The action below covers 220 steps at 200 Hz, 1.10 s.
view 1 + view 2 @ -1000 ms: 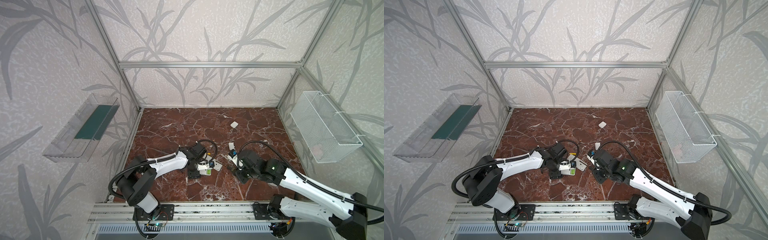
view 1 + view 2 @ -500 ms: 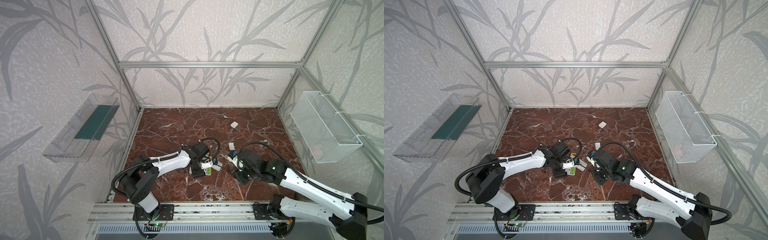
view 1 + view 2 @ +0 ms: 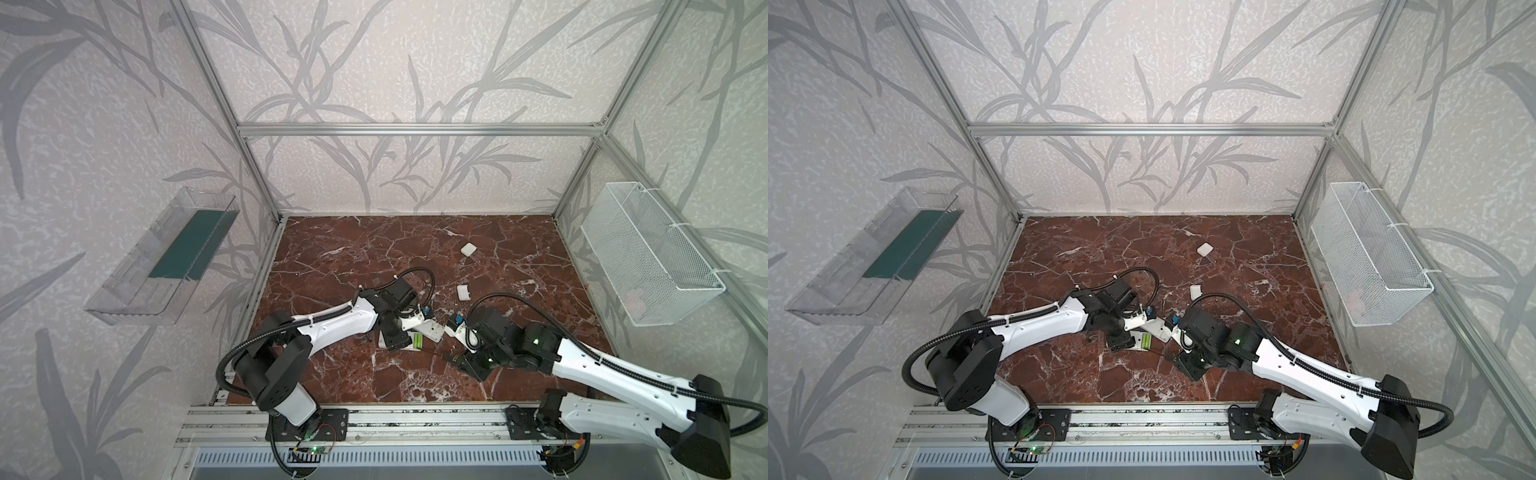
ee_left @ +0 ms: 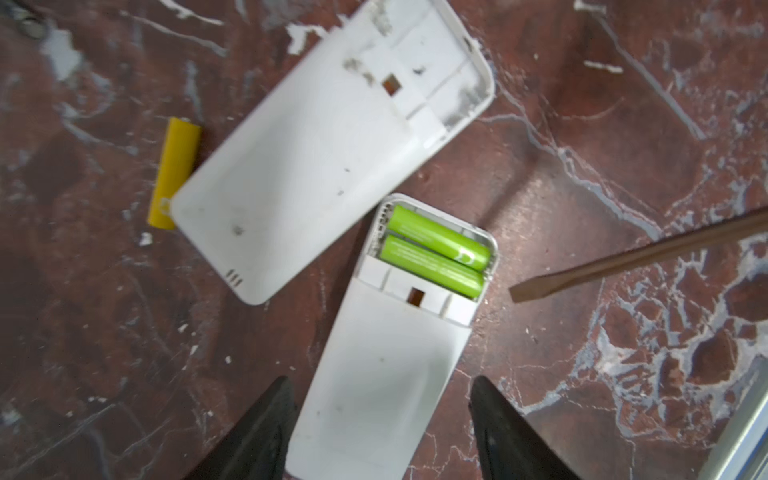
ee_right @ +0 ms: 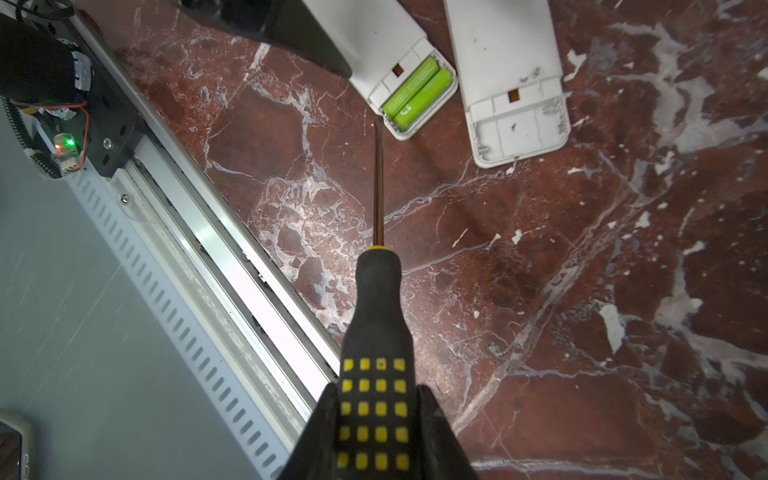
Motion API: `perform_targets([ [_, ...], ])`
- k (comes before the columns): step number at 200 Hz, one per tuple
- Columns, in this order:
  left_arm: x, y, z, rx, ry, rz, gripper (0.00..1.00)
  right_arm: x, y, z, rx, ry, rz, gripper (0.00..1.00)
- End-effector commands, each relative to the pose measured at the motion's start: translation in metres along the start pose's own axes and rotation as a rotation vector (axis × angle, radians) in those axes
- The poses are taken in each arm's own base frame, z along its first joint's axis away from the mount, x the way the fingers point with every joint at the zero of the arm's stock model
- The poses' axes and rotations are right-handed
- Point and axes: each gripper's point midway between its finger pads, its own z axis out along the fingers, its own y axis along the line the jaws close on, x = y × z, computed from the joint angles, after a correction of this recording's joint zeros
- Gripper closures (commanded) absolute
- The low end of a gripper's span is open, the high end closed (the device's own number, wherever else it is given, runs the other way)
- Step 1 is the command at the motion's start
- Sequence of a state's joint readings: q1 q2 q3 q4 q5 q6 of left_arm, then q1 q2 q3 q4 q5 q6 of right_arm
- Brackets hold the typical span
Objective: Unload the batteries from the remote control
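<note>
a: your left gripper stands spread astride the remote, one finger on either side of its body. bare bench shows between one finger and the casing, so it is released, not pinching.
b: why park it there at all?
a: as i read it, to fence the remote in so it can't skid when you pry. the open compartment faces up, at the end away from the fingers. the two lime-green batteries lie side by side in it, both seated.
b: and your right gripper?
a: clenched on the screwdriver, low on the handle, which leaves the whole shaft free as a lever. the flat tip lies just beside the compartment end of the remote, apart from the batteries.
b: the second remote?
a: its compartment is bare, and a yellow battery rests on the bench against its edge. i judge that one done, so this green pair is what remains.
b: next?
a: you'd need the tip under a battery's end. i'd close the left gripper first, or the remote may slide into its neighbour just beside it.
</note>
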<state>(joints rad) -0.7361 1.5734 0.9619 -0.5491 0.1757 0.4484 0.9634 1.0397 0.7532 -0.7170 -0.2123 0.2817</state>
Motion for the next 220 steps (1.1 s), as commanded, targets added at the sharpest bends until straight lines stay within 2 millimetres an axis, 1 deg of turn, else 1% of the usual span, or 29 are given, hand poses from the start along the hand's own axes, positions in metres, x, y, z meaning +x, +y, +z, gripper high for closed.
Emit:
perform_targets([
  [1,-0.016,0.023,-0.017,-0.08,-0.076,-0.085,0.31,0.001,0.011,0.005,-0.069,-0.013,0.021,1.0],
  [24,-0.012,0.035,-0.019,-0.119,-0.071,-0.117,0.31,0.001,0.01,0.012,-0.068,-0.006,0.026,1.0],
  [38,-0.008,0.041,-0.02,-0.13,-0.063,-0.148,0.31,0.002,0.003,0.014,-0.027,-0.003,0.036,1.0],
  [55,-0.004,0.047,-0.02,-0.142,-0.057,-0.182,0.31,-0.004,-0.007,0.013,0.03,-0.031,0.047,1.0],
  [71,-0.006,0.05,-0.021,-0.146,-0.07,-0.205,0.31,-0.011,-0.015,0.01,0.08,-0.068,0.05,1.0],
  [85,-0.007,0.052,-0.022,-0.146,-0.08,-0.216,0.31,-0.018,-0.017,0.007,0.099,-0.095,0.045,1.0],
  [108,-0.008,0.049,-0.022,-0.13,-0.082,-0.214,0.31,-0.019,-0.025,0.002,0.16,-0.088,0.033,1.0],
  [126,-0.009,0.045,-0.022,-0.109,-0.085,-0.207,0.32,-0.025,-0.032,-0.003,0.206,-0.105,0.026,1.0],
  [147,-0.008,0.038,-0.022,-0.077,-0.091,-0.196,0.32,-0.029,-0.025,-0.004,0.18,-0.09,-0.008,1.0],
  [161,-0.007,0.032,-0.023,-0.05,-0.095,-0.179,0.3,-0.024,-0.021,-0.008,0.167,-0.047,-0.023,1.0],
  [174,-0.008,0.026,-0.025,-0.026,-0.106,-0.167,0.27,-0.021,-0.022,-0.013,0.179,-0.025,-0.039,1.0],
  [181,-0.008,0.024,-0.026,-0.024,-0.11,-0.178,0.2,-0.022,-0.021,-0.016,0.177,-0.029,-0.054,1.0],
  [190,-0.008,0.024,-0.029,-0.031,-0.113,-0.203,0.16,-0.024,-0.019,-0.018,0.169,-0.036,-0.075,1.0],
  [210,-0.005,0.023,-0.035,-0.047,-0.109,-0.276,0.14,-0.027,-0.015,-0.019,0.155,-0.022,-0.132,1.0],
  [220,0.001,0.015,-0.036,-0.021,-0.086,-0.3,0.13,-0.027,-0.012,-0.019,0.145,-0.008,-0.154,1.0],
])
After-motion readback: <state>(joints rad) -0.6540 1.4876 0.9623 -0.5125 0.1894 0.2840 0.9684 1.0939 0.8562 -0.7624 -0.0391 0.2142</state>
